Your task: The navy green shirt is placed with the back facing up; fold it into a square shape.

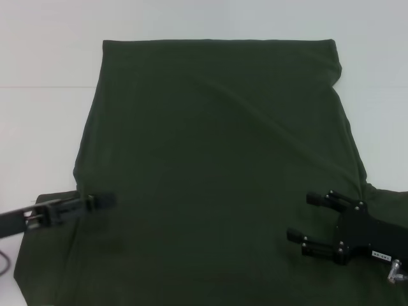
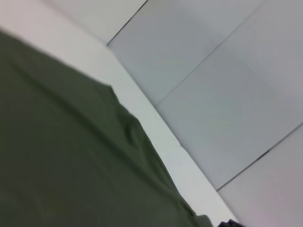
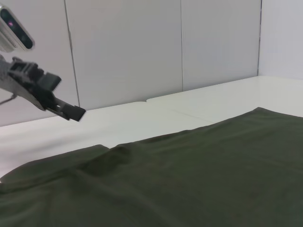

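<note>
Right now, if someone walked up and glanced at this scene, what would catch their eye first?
The navy green shirt dominates, spread flat and plain side up across the white table, filling most of the head view. Next come the two black grippers over its near part: the left gripper reaches in low at the shirt's left edge, and the right gripper hangs over the right side with its jaws open, holding nothing.
</note>
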Controlling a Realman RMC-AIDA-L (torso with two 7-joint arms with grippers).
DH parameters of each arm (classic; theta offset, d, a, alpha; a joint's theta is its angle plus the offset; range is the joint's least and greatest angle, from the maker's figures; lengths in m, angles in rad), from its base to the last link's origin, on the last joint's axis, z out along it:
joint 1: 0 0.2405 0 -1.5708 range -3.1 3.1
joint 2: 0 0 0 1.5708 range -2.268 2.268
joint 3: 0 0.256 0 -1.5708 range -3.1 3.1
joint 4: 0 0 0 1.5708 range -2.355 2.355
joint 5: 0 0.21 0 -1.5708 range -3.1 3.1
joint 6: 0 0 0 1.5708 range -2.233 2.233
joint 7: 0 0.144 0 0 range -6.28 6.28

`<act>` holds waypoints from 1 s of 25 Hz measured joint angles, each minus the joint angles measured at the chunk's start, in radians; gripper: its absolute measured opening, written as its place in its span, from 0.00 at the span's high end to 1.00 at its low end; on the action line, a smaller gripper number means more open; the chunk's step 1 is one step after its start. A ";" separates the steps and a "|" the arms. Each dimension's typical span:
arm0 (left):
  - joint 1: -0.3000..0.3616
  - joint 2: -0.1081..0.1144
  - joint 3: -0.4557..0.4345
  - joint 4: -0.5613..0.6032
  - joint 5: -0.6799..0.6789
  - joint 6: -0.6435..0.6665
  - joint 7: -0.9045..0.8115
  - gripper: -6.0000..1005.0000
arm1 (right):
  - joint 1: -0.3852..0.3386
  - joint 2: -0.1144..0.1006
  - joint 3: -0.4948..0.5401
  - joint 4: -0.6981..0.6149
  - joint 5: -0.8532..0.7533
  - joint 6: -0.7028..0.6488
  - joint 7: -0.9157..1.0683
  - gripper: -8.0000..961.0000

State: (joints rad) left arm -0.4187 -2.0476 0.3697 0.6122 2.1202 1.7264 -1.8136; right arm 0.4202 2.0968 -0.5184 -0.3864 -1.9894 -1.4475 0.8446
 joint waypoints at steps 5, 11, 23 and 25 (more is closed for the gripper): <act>0.011 0.046 0.021 0.130 0.062 0.038 -0.365 0.10 | 0.005 0.000 0.000 0.000 0.000 0.000 0.010 0.06; 0.016 0.084 0.024 0.252 0.231 0.083 -0.609 0.11 | 0.020 -0.002 0.000 -0.007 0.002 0.002 0.054 0.06; 0.042 0.143 0.004 0.227 0.269 0.164 -0.636 0.12 | 0.027 -0.005 0.000 -0.012 0.014 0.013 0.049 0.06; 0.041 0.138 0.009 0.224 0.278 0.143 -0.636 0.12 | 0.027 -0.005 0.000 -0.013 0.019 0.013 0.049 0.06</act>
State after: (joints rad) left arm -0.3772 -1.9093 0.3785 0.8362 2.3980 1.8695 -2.4493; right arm 0.4475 2.0920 -0.5185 -0.3989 -1.9705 -1.4341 0.8933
